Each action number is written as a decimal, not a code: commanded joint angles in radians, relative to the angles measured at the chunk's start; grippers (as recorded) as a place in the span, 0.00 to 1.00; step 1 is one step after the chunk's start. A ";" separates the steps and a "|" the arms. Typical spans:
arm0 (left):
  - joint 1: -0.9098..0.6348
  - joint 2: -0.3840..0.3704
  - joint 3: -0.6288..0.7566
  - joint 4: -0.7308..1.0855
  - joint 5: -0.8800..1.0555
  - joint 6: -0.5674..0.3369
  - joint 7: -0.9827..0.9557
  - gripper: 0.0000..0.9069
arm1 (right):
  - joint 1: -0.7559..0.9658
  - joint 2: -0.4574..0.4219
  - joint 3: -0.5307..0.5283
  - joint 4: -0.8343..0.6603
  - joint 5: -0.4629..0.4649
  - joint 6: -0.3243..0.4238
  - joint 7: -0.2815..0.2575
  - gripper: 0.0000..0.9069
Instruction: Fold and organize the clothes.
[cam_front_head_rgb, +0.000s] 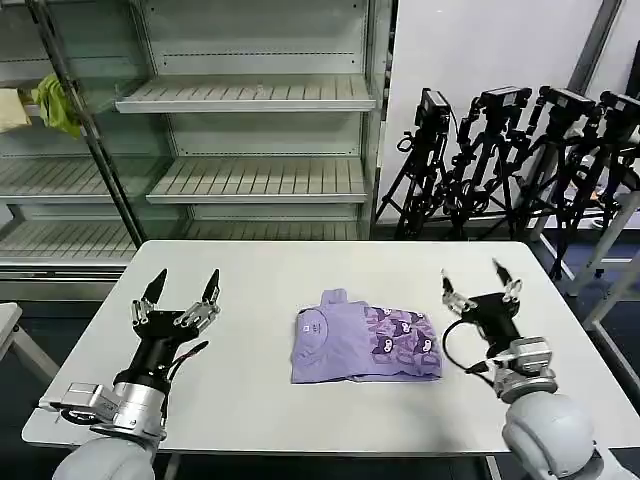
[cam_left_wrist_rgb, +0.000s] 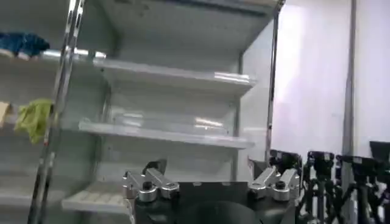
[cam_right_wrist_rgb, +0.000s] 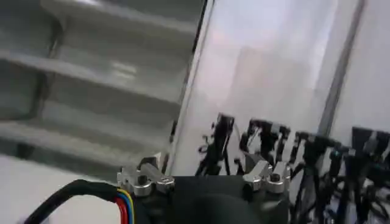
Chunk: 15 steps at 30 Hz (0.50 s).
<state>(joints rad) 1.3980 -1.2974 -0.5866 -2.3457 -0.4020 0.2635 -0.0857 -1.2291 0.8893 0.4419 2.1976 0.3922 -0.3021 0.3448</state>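
Both grippers stood spread wide and empty beside the folded clothes.

Head view: left gripper and right gripper flanked a soft lavender T-shirt, a neat rectangle on the white table, dark purple print up. Left wrist view: yellow-green cloth hung on pale metal shelving. Right wrist view: black tripods lined the wall.

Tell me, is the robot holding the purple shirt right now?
No, nothing is held. The left end effector and right end effector are both open above the table, either side of the folded T-shirt.
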 joint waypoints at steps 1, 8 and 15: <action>-0.035 0.037 0.009 0.019 0.052 -0.093 -0.071 1.00 | -0.008 0.079 0.220 -0.007 -0.097 0.192 -0.231 1.00; -0.043 0.044 -0.008 0.023 0.080 -0.135 -0.075 1.00 | -0.015 0.108 0.254 0.018 -0.111 0.186 -0.308 1.00; -0.041 0.043 -0.010 0.023 0.101 -0.145 -0.049 1.00 | -0.029 0.159 0.276 0.049 -0.128 0.154 -0.350 1.00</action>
<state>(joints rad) 1.3631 -1.2603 -0.5957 -2.3288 -0.3350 0.1578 -0.1338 -1.2488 0.9866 0.6481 2.2219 0.2971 -0.1672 0.1035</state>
